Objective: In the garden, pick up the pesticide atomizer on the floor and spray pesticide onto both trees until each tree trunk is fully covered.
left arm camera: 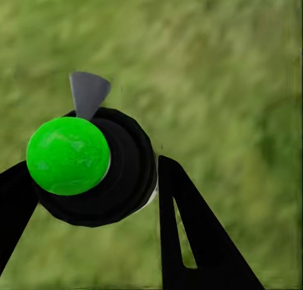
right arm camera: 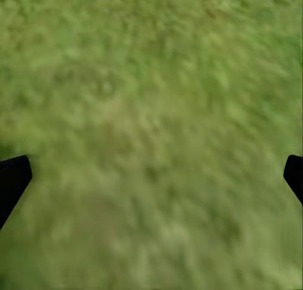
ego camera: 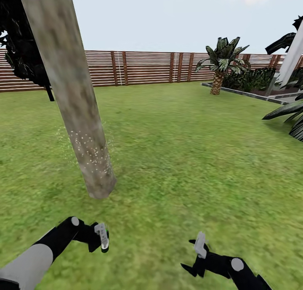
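The pesticide atomizer (left arm camera: 95,167) sits between the jaws of the left gripper (ego camera: 102,239), clamped on its dark body. In the left wrist view it shows end-on: a round black body, a bright green glossy cap (left arm camera: 68,156) and a small grey wedge-shaped nozzle (left arm camera: 88,92) projecting beside the cap. In the head view only a small dark, green-edged piece of it shows at the gripper.

Handling assessment: the item looks rigid, hard-shelled and light, small enough for one gripper. The rounded, smooth surface may rotate or slip under a side load, so the hold is best kept on the broad black barrel, clear of the cap and nozzle. Breakage risk appears low.

The right gripper (ego camera: 198,250) hangs low over the grass (ego camera: 189,155), jaws spread wide with nothing between them; the right wrist view shows its fingertips (right arm camera: 12,176) at the frame edges over lawn.

The nearer tree trunk (ego camera: 80,130) stands ahead on the left, thick, mottled grey-beige, with pale specks on its lower section; upper bark looks unmarked, so coverage is judged partial. A pale leaning trunk (ego camera: 293,56) shows at the far right. The brown slat fence (ego camera: 147,67) closes the garden.
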